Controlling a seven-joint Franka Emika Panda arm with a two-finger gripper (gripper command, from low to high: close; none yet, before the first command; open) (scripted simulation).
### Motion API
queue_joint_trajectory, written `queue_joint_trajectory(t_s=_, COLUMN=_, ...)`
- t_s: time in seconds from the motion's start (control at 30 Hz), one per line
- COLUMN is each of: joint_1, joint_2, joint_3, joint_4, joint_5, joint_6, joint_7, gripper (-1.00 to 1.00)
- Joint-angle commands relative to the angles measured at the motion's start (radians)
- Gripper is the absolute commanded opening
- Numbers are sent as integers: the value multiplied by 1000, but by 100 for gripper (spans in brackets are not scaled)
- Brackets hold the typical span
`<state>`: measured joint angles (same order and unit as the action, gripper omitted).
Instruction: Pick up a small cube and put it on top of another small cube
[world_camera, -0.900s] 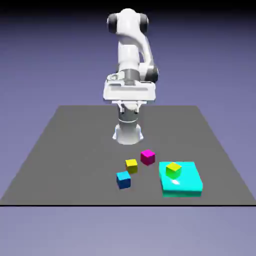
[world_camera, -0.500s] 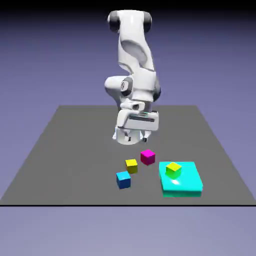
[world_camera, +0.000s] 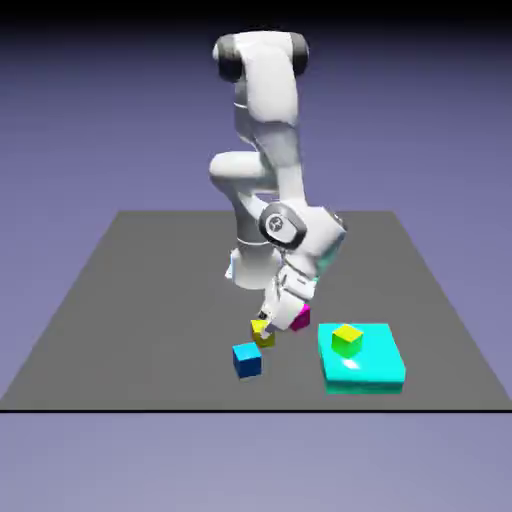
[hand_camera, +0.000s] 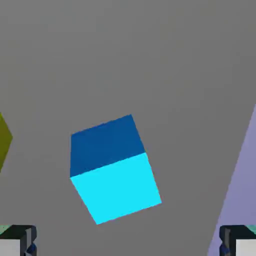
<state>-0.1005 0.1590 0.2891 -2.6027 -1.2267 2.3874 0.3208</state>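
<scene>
The worktop (world_camera: 120, 300) is flat, grey and level, so each cube sits stable on it. Toward the exterior view's right lies a cyan slab (world_camera: 375, 370) carrying a yellow cube (world_camera: 347, 340); treat that cube as one possible base.

The gripper (world_camera: 268, 322) hangs low over the cube cluster, tilted, with its jaws spread wide: in the hand view both fingertips (hand_camera: 17, 240) sit at the far corners of the bottom edge with nothing between them.

The blue cube (hand_camera: 114, 167) rests on the worktop, near the front edge, just beside the other yellow cube (world_camera: 262, 333) and near the magenta cube (world_camera: 298, 318). In the hand view it lies ahead of the open jaws and rotated relative to them.

Expect the blue cube to be rigid, light and smooth-faced, hence liable to slip. Roll the hand until the fingers are square to two opposite side faces, then grip at mid-height. Do not close across the corners. Keep clear of the nearby yellow cube during descent.
</scene>
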Motion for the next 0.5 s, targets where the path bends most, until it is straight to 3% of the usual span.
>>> queue_joint_trajectory(t_s=0.0, joint_1=-4, joint_2=26, joint_3=10, joint_4=7, joint_5=-44, joint_6=-23, joint_7=-15, gripper=0)
queue_joint_trajectory(t_s=0.1, joint_1=-9, joint_2=60, joint_3=24, joint_4=17, joint_5=-101, joint_6=-53, joint_7=-34, gripper=0)
queue_joint_trajectory(t_s=0.33, joint_1=-253, joint_2=288, joint_3=162, joint_4=103, joint_5=-360, joint_6=-120, joint_7=105, gripper=0)
queue_joint_trajectory(t_s=0.37, joint_1=-253, joint_2=288, joint_3=162, joint_4=103, joint_5=-360, joint_6=-120, joint_7=105, gripper=-100)
queue_joint_trajectory(t_s=0.47, joint_1=-180, joint_2=220, joint_3=121, joint_4=77, joint_5=-283, joint_6=-100, joint_7=63, gripper=-100)
